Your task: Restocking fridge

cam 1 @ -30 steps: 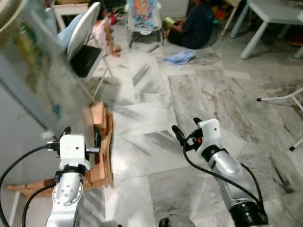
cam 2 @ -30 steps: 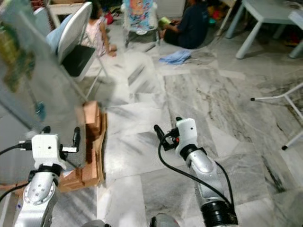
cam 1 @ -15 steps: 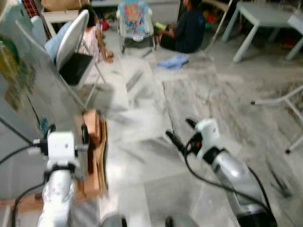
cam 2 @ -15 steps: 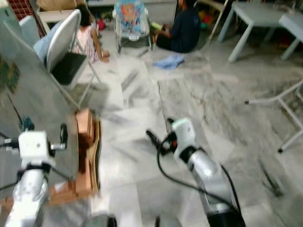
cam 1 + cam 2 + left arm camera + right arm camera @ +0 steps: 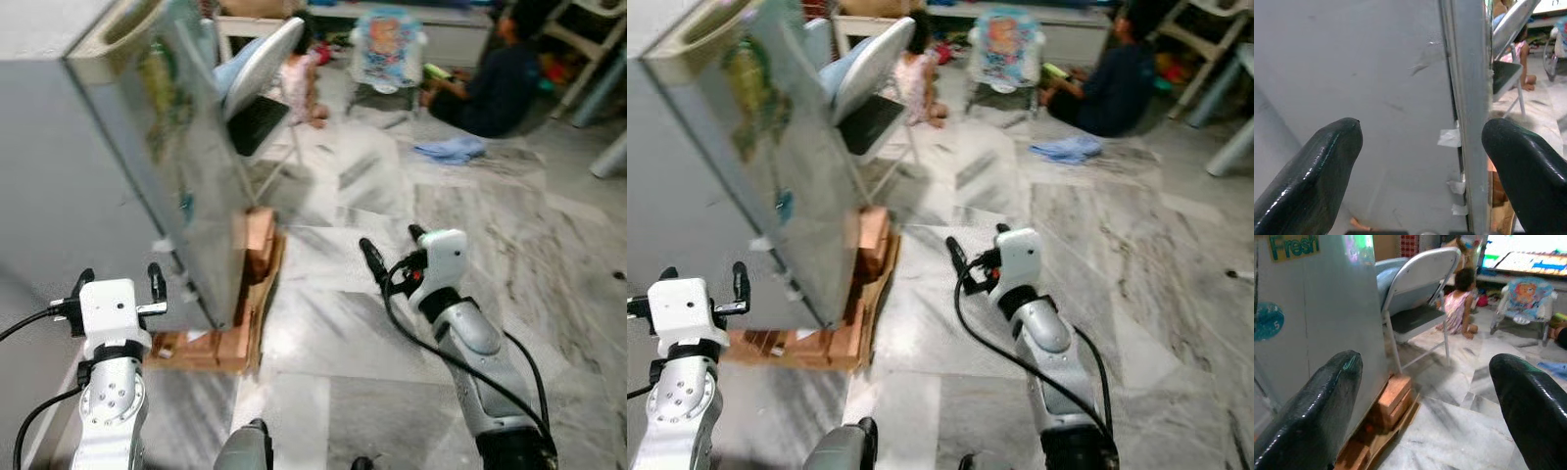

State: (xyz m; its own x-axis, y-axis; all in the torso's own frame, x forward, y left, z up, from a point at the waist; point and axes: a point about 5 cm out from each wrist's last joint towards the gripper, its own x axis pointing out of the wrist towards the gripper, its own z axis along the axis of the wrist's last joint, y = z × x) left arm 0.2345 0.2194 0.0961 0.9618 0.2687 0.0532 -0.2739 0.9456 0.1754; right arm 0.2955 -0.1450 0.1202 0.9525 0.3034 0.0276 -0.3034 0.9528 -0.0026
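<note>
Left pincer [image 5: 1420, 161] facing fridge [image 5: 1352, 73] side, tape [image 5: 1449, 138] at seam

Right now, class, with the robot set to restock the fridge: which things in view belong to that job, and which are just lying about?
Belongs to the job:
- fridge, door shut
- left claw, open, close to the fridge
- right claw, open, over the marble floor

Just lying about:
- folding chair
- wooden blocks under the fridge
- blue cloth on the floor
- baby bouncer
- two seated people
</note>
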